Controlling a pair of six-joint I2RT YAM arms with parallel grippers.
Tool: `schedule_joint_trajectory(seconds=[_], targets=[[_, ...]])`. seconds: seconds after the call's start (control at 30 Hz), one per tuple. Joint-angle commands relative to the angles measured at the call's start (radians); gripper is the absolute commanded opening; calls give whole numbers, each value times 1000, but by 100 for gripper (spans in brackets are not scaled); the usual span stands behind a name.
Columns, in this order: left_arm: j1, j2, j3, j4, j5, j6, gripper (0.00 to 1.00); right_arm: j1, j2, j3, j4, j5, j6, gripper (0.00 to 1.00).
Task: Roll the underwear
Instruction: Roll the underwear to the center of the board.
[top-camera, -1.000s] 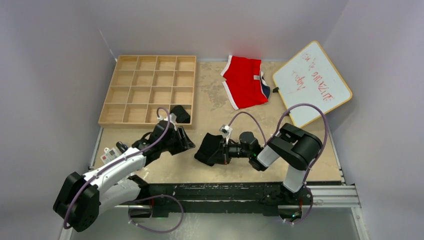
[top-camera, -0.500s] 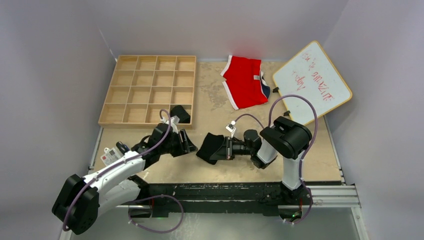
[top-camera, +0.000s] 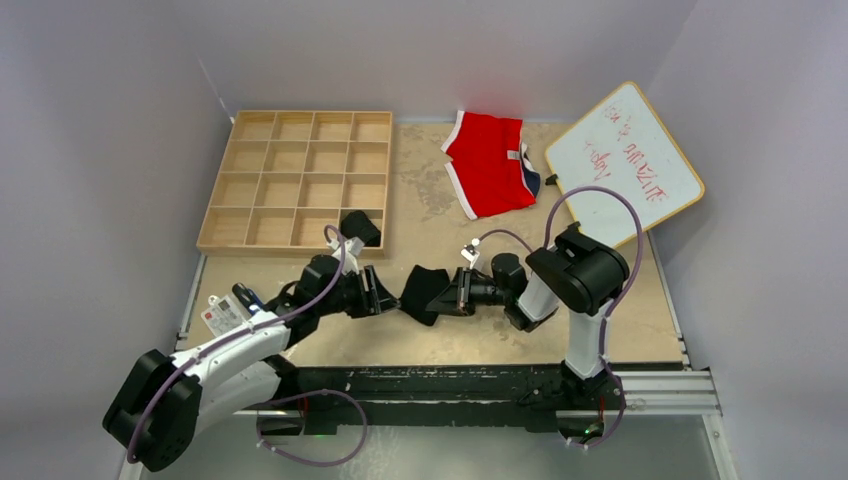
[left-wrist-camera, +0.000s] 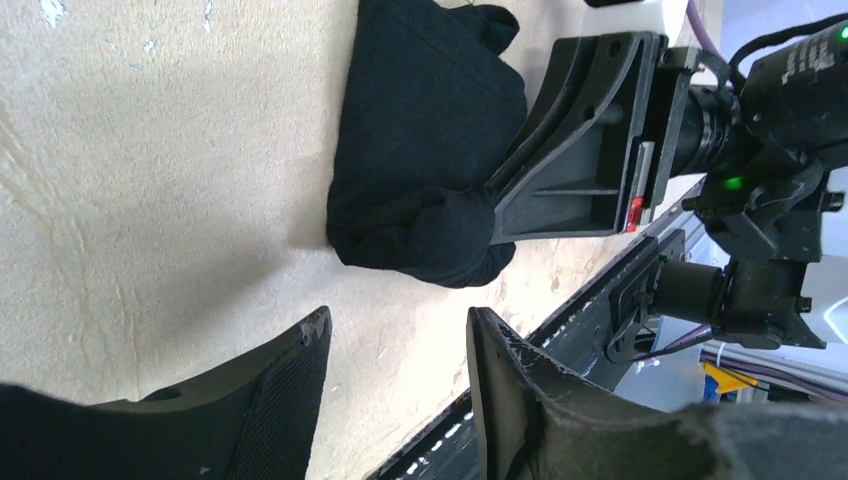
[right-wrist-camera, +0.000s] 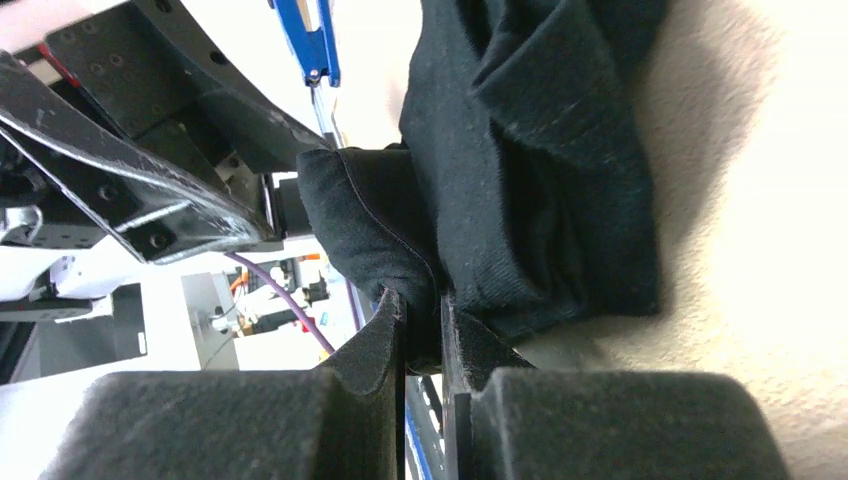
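1. Camera overhead: the black underwear (top-camera: 420, 292) lies bunched on the table (top-camera: 420, 200) near the front edge, between the two arms. The right gripper (top-camera: 441, 298) meets it from the right. The left gripper (top-camera: 378, 296) sits just beside it on the left, not touching it as far as I can tell. A second black garment (top-camera: 362, 228) rests in the near-right corner compartment of the wooden tray (top-camera: 300, 113). The red briefs (top-camera: 490, 165) and the whiteboard (top-camera: 622, 165) lie close together at the back.
2. Left wrist camera: the left gripper (left-wrist-camera: 397, 325) stands half spread and empty, with bare table between its fingers. Ahead of it, the black underwear (left-wrist-camera: 420, 120) is a loose, partly folded bundle, and the right gripper (left-wrist-camera: 497, 210) pinches its rolled near end.
3. Right wrist camera: the right gripper (right-wrist-camera: 422, 310) is nearly closed on a thin fold of the black underwear (right-wrist-camera: 540, 150). Only a narrow lip of cloth seems caught, though the dark fabric makes the depth hard to judge.
4. Risks, as I judge them:
   - A shallow pinch could slip when the cloth is dragged or turned, letting the roll spring loose.
   - The left fingers are over bare table, so closing them now would catch only air rather than the fabric.
   - Soft cloth may also bunch unevenly instead of rolling tight.
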Motion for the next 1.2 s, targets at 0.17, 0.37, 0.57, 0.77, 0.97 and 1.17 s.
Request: schedule_joint_trajectory(seconds=[0.17,0.37,0.57,0.77,0.97,1.17], targets=[[4,105,-64,261,13,-61,62,-21,2,38,-364,79,-87,11],[1,148,-141,431,-55,-163,72,-39,7,56,-417,71,-98,13],[-4,246,-162,537,-45,-198,75,-48,23,66,-420,56,-99,14],[-25,372,-147,626,-19,-250,76,-55,28,74,-437,51,-100,14],[-46,435,-135,541,-85,-292,67,-61,31,77,-428,33,-95,14],[-58,482,-77,380,-156,-275,46,-64,17,82,-435,25,-106,16]])
